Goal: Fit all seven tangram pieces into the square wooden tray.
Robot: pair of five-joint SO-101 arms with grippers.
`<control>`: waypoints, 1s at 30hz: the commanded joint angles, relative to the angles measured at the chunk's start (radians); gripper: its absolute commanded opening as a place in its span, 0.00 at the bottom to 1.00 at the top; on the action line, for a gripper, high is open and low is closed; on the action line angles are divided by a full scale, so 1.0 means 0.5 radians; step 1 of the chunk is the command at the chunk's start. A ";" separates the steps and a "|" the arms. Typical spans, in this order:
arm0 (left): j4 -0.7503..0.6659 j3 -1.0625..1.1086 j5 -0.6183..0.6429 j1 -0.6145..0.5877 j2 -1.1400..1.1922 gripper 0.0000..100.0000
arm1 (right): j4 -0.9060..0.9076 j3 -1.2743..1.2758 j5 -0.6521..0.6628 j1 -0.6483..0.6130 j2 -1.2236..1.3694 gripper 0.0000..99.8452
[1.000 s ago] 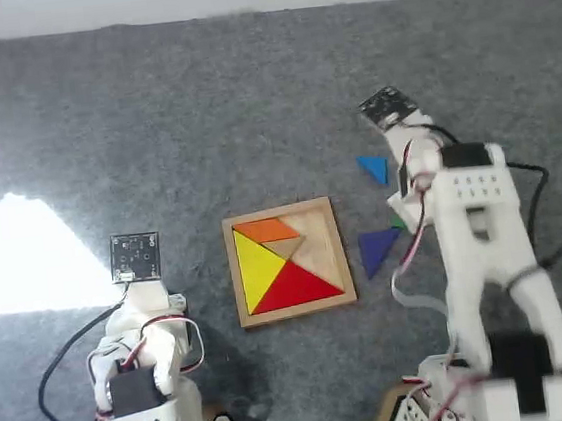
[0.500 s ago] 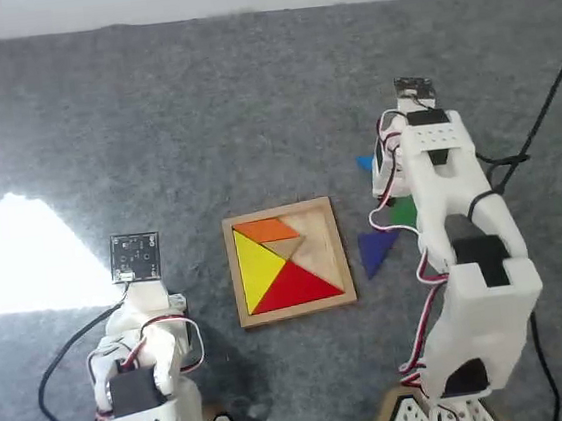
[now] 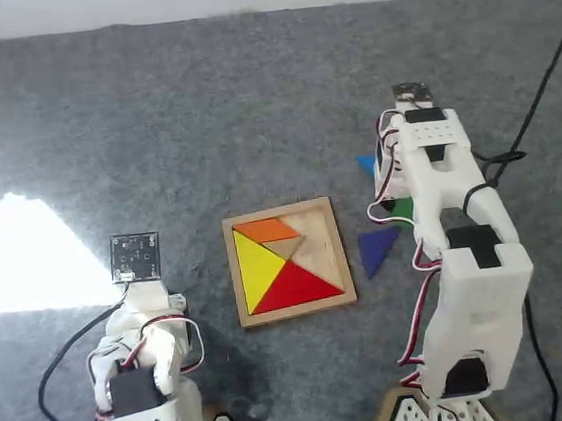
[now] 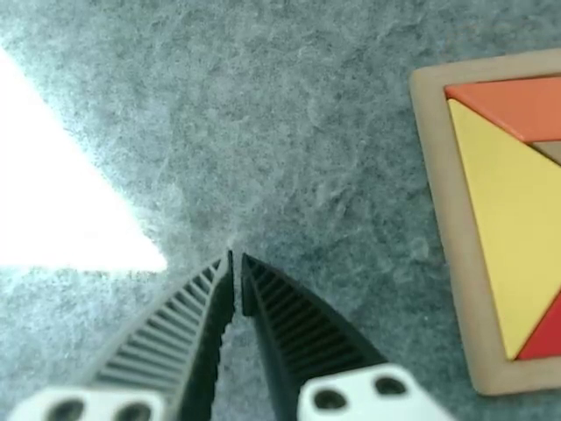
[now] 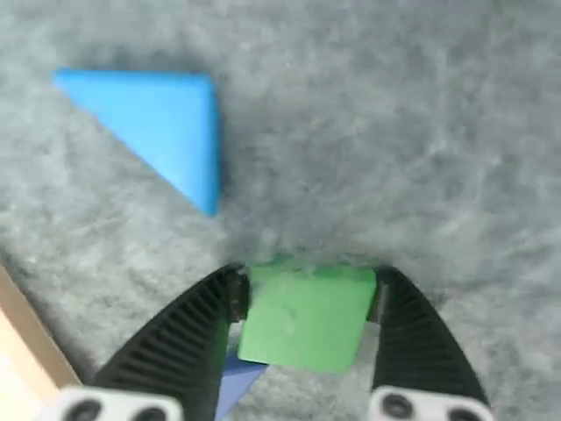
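The square wooden tray [image 3: 340, 249] lies mid-table and holds an orange [image 3: 266, 230], a yellow [image 3: 256, 266] and a red piece [image 3: 299, 284]; its right part shows bare wood. To its right lie a light blue triangle [image 3: 367, 164], a green piece [image 3: 400, 209] and a dark blue triangle [image 3: 375, 248]. My right gripper [image 5: 308, 274] is down on the green piece [image 5: 307, 316], one finger against each side. The light blue triangle [image 5: 162, 118] lies just beyond it. Left of the tray [image 4: 438, 175], my left gripper [image 4: 235, 259] hangs shut over bare mat.
Grey felt mat covers the table. A bright patch of glare [image 3: 25, 258] lies at the far left. The dark blue triangle [image 5: 237, 373] touches the green piece's near corner. The tray's rim [image 5: 22, 351] is close beside the right gripper.
The right arm swung in over the green piece and came down, so its fingers now flank it. The left arm and the tray's pieces have not moved.
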 commanded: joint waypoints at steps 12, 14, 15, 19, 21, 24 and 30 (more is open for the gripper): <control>0.006 -0.026 0.003 -0.018 -0.037 0.01 | 0.367 -0.077 1.427 -0.634 -0.578 0.11; 0.006 -0.026 0.003 -0.018 -0.037 0.01 | 0.373 -0.058 1.516 -0.769 -0.578 0.11; 0.006 -0.026 0.003 -0.018 -0.037 0.01 | 0.354 -0.046 1.544 -0.818 -0.578 0.11; 0.006 -0.026 0.003 -0.018 -0.037 0.01 | 0.269 0.071 1.660 -0.956 -0.575 0.11; 0.006 -0.026 0.003 -0.018 -0.037 0.01 | 0.210 0.172 1.740 -1.020 -0.575 0.11; 0.006 -0.026 0.003 -0.018 -0.037 0.01 | 0.137 0.292 1.826 -1.097 -0.578 0.11; 0.006 -0.026 0.003 -0.018 -0.037 0.01 | 0.002 0.319 1.811 -1.171 -0.578 0.12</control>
